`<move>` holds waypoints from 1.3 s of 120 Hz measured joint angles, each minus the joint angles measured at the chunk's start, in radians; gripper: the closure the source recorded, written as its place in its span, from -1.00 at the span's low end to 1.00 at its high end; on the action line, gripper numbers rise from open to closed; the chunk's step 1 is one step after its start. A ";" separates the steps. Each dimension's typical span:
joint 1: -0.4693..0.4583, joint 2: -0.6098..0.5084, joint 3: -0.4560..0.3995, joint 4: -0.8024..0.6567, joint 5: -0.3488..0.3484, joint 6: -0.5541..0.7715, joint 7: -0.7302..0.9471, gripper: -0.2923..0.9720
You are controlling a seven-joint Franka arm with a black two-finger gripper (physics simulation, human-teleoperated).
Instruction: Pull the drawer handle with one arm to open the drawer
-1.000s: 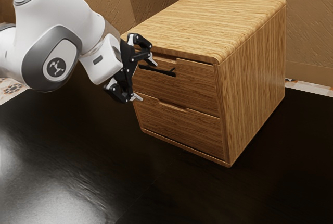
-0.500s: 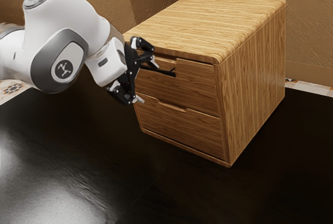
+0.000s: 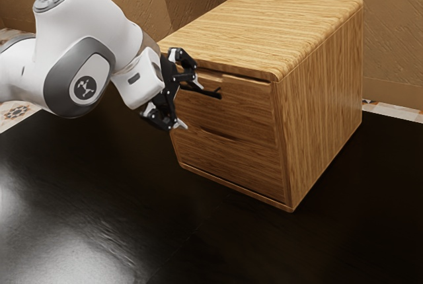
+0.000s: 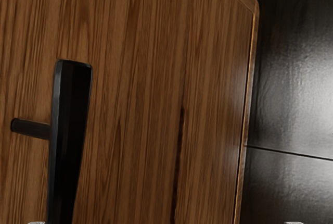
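Observation:
A wooden cabinet (image 3: 317, 99) stands on the dark table with two drawers in its front. The upper drawer (image 3: 244, 109) carries a black bar handle (image 3: 210, 91) and looks slightly pulled out. My black gripper (image 3: 186, 102) is at the handle's end nearer the exterior view's left. It is open, with one finger (image 3: 190, 76) above the bar and the other below it. Seen from the wrist, the handle (image 4: 67, 140) is a dark bar on a short post, close against the wood drawer front (image 4: 145, 78).
The lower drawer (image 3: 231, 155) sits under the upper one, with a thin seam between them. Glossy black table (image 3: 99, 231) stretches in front of the cabinet. Brown walls (image 3: 396, 26) close in behind it.
My arm has moved toward the exterior view's right, bringing the gripper up to the drawer front so its fingers now straddle the handle's end. The drawer has just started to come out.

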 joint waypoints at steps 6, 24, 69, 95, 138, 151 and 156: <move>-0.001 -0.001 0.000 0.000 0.000 0.000 -0.001 -0.27; -0.006 -0.008 0.000 -0.003 0.001 0.000 -0.005 -0.17; -0.008 -0.040 0.000 -0.042 0.003 -0.002 -0.016 -0.14; -0.008 -0.095 0.000 -0.092 0.004 -0.005 -0.020 -0.08; -0.004 -0.174 0.001 -0.174 0.011 -0.006 -0.026 -0.15; -0.003 -0.201 0.000 -0.194 0.011 -0.007 -0.027 -0.08; -0.004 -0.210 0.000 -0.200 0.011 -0.008 -0.028 -0.09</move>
